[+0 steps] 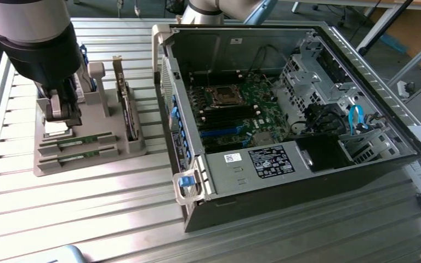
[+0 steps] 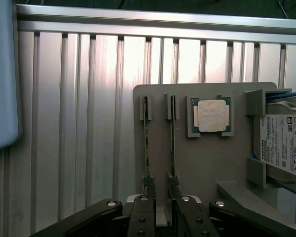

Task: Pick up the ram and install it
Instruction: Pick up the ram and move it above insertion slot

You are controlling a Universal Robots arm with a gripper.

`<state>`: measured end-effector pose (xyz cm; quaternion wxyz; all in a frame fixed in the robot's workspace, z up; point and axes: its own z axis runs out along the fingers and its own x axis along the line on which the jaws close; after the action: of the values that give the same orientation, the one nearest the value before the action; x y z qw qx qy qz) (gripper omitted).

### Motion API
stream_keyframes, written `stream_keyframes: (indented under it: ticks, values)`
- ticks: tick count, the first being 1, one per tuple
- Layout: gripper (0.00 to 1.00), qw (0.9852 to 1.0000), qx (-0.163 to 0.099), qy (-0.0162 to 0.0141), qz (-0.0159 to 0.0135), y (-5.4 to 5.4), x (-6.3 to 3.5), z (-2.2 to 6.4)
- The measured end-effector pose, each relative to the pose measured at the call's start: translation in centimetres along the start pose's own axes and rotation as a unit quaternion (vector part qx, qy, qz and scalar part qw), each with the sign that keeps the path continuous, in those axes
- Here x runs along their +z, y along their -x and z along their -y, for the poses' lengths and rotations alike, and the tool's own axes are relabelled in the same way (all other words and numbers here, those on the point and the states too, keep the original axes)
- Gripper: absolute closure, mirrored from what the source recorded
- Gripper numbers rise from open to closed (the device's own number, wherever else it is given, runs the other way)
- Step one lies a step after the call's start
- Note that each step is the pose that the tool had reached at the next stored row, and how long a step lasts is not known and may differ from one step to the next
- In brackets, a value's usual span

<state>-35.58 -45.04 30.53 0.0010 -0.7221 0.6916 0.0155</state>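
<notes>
My jaws over holder [image 1: 50,167] on desk [image 1: 86,219]; two ram sticks [image 1: 77,143] side by side in it; computer case [image 1: 284,194] to exterior view's right.

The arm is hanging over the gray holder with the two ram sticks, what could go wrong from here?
The ram and its twin lie close side by side, and the open fingers look lined up with one stick each, so a grasp might catch the wrong stick or nudge both. The processor chip sits beside them in the same holder; a sideways drift could knock it. The upright expansion card also stands nearby.
</notes>
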Motion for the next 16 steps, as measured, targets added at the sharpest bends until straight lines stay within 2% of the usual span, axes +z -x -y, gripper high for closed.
stream_keyframes:
  ticks: [7, 16]
  values:
    - [0.76, 1.0000, 0.000, -0.0011, -0.0001, -0.1, 0.21, -0.02]
    - [0.76, 1.0000, 0.000, -0.0046, -0.0002, -0.4, 1.23, -0.01]
